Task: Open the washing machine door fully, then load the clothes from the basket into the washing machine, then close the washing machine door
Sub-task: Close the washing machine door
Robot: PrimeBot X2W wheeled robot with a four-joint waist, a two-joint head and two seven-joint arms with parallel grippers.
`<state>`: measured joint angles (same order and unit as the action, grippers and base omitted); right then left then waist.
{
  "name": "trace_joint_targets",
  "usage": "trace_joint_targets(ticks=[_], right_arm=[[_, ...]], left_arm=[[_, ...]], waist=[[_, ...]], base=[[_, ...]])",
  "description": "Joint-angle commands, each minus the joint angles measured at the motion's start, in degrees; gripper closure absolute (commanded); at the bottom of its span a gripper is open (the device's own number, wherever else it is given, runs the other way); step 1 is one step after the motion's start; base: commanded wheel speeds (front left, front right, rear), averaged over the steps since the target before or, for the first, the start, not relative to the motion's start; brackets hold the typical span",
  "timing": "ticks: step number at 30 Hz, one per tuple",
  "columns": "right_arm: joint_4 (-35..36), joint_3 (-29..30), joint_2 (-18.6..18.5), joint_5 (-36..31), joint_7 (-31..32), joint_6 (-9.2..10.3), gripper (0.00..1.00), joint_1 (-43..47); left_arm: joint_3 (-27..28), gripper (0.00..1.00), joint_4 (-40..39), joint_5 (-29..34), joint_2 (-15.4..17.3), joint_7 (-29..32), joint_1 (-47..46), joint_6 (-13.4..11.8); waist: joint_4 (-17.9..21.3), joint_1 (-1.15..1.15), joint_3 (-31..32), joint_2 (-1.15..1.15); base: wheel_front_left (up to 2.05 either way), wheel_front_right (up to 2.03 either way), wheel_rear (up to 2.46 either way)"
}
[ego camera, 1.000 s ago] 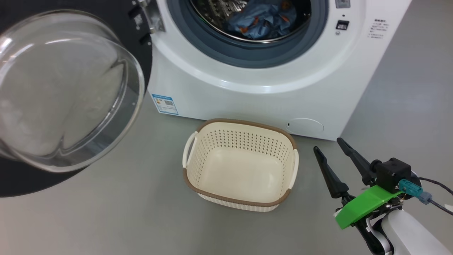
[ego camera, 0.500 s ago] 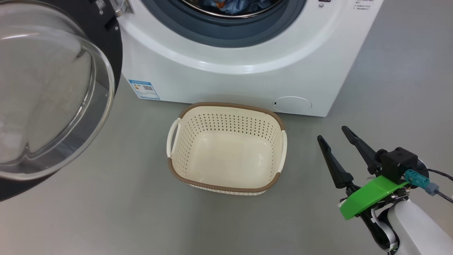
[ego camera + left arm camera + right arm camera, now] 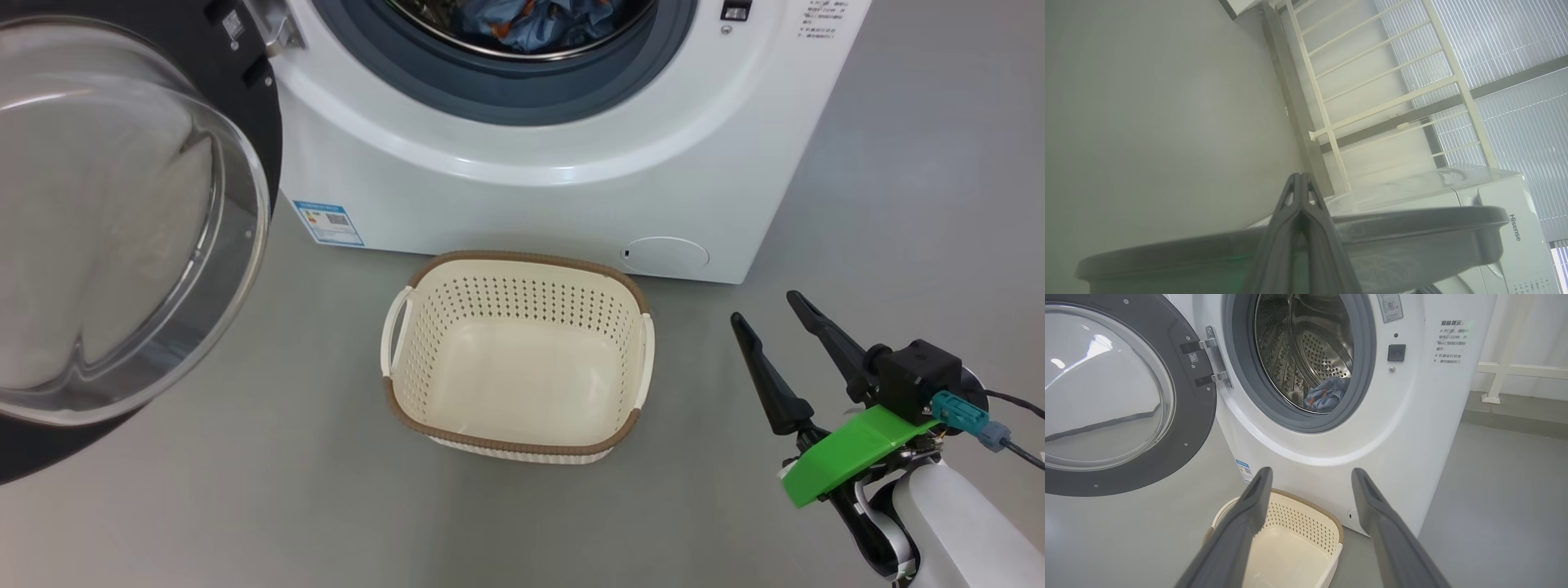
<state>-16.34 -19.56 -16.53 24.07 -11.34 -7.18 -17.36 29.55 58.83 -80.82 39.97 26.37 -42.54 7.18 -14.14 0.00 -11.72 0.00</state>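
Dark-grey fingers of the right claw [image 3: 763, 309] are spread wide with nothing between them, held above the floor [image 3: 898, 204]. Just to its left, near but not touching, is the basket [image 3: 531, 258], upright on the floor and empty down to its cream bottom. Ahead of the claw and higher is the washing machine [image 3: 531, 204], mouth open. The clothes [image 3: 531, 16], light blue with orange print, lie low in the steel drum [image 3: 1327, 347], well apart from both claws. Further left, beyond the basket, the washing machine door [image 3: 122, 220] hangs swung out, bulged glass toward the robot. My read: loading is done, so the right claw is parked open and clear of the door's swing, and only the closing remains. The left claw [image 3: 1299, 179] is pressed together, pinching nothing. A blurred grey curved edge sits right under its fingers, probably the door; can't tell if it's touching. Likely placed there to push the door shut, since a closed tip makes a stiffer pusher. Basket sits right in front of the mouth, which keeps the carry short; it looks clear of the door's arc, can't confirm. Floor is plain matt grey and smooth. Beyond the left claw are a white rail [image 3: 1372, 110] along the wall and ribbed translucent panels [image 3: 1494, 53].
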Motion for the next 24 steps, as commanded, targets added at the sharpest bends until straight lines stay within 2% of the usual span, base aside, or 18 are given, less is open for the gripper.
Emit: trace_joint_targets(ticks=[1,8,19,24], right_arm=[[1.2,-0.6,0.0,-0.1,-0.3,-0.31,0.0,0.4],[0.1,-0.9,0.6,0.9,-1.4,-0.31,0.0,1.7],[-2.5,-2.7,1.4,3.1,-2.9,-0.31,0.0,2.8],[-3.6,-3.0,1.9,4.3,-3.4,-0.31,0.0,4.0]], left_arm=[[-0.8,1.0,-1.7,0.8,2.9,2.2,1.8,0.3],[-4.7,1.0,-6.5,0.9,3.1,9.5,6.0,0.3],[-8.4,1.0,-17.3,-2.3,1.5,20.5,14.1,0.3],[-9.7,1.0,-24.8,-5.0,-0.9,24.5,18.3,0.3]], waist=[[0.0,0.0,0.7,0.0],[-0.9,0.0,3.2,0.0],[-2.4,0.0,7.6,0.0],[-3.3,0.0,9.7,0.0]], base=[[0.0,0.0,0.0],[0.0,0.0,0.0],[0.0,0.0,0.0],[0.0,0.0,0.0]])
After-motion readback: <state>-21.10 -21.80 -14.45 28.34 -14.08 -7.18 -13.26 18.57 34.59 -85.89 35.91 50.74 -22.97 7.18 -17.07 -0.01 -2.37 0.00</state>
